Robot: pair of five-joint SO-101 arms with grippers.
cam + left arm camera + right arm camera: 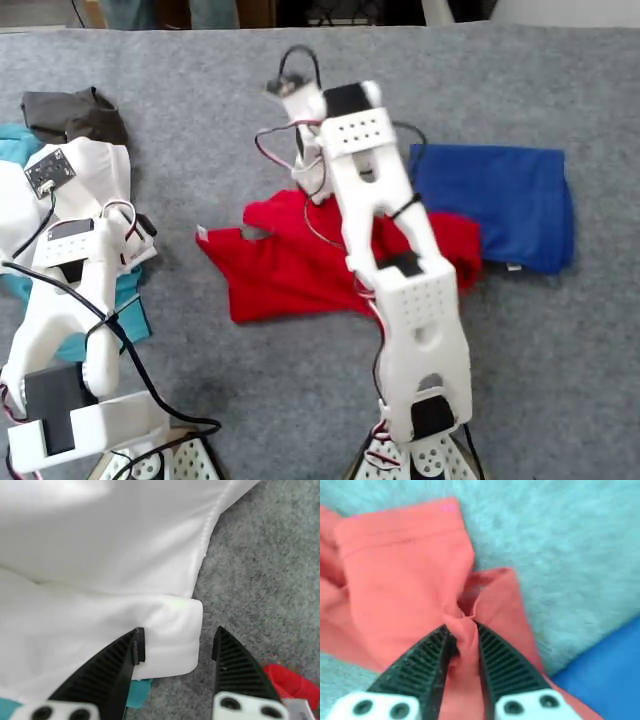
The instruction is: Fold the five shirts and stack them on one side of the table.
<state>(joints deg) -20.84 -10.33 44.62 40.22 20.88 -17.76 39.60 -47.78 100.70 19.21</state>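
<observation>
A red shirt (290, 270) lies spread and partly folded in the middle of the grey table. My right gripper (465, 630) is shut on a pinched fold of the red shirt (405, 570); in the high view it (315, 185) sits at the shirt's far edge. A folded blue shirt (500, 200) lies to the right, its edge (615, 680) close by. At the left a white shirt (95, 170) rests on a teal shirt (130, 315), with a dark shirt (75, 115) behind. My left gripper (177, 640) stands open, straddling a folded corner of the white shirt (100, 555).
The grey carpet-like table cover (560, 380) has free room at the front right and along the far side. Cables run from both arm bases (150, 400) at the front edge. A bit of the red shirt (287, 680) shows beside the left gripper.
</observation>
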